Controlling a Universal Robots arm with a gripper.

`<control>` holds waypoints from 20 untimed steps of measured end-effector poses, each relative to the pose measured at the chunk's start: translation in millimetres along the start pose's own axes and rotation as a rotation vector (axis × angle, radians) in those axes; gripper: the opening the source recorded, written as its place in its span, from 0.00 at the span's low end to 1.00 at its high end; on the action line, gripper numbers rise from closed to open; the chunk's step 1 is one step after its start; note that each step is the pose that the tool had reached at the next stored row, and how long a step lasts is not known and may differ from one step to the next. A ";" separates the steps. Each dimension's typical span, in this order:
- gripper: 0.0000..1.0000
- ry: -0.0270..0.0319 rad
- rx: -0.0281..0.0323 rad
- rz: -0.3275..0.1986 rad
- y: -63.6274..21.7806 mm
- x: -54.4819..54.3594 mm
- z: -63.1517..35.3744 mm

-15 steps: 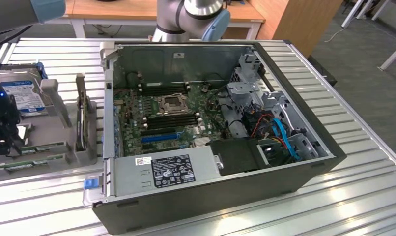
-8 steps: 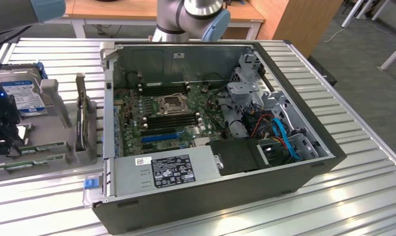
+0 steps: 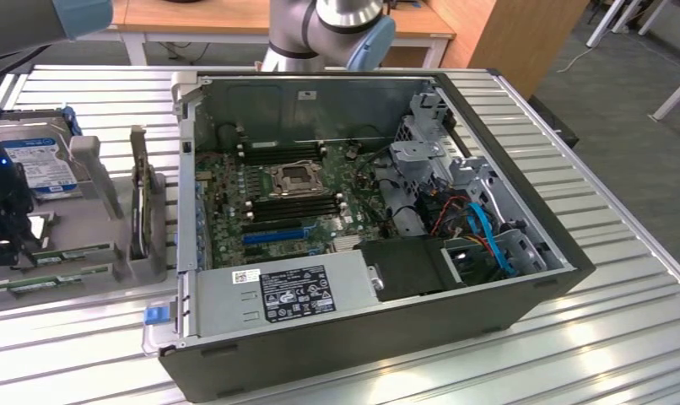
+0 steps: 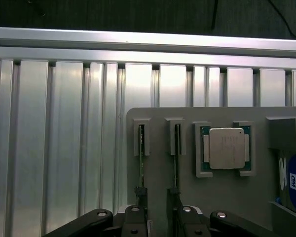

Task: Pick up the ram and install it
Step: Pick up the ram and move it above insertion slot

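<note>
Ram [image 4: 141, 163] stands on edge in a slotted gray holder [image 4: 222, 197], at nine o'clock from the open computer case [image 3: 374, 346] in the exterior view, likely so the spread, empty gripper [image 4: 158, 207] above can pinch it.

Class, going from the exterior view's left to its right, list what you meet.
hard drive with blue label → grey holder upright → processor socket → blue cables
</note>
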State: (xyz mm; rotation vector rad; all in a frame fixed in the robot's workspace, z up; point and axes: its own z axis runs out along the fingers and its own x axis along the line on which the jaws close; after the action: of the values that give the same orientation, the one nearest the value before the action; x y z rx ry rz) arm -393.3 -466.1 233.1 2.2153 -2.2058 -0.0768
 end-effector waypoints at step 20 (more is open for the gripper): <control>0.29 -0.0001 0.0004 0.000 0.3 4.2 4.2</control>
State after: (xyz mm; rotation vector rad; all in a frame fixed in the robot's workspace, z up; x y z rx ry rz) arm -393.8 -470.2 228.7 2.2156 -2.2060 -0.0764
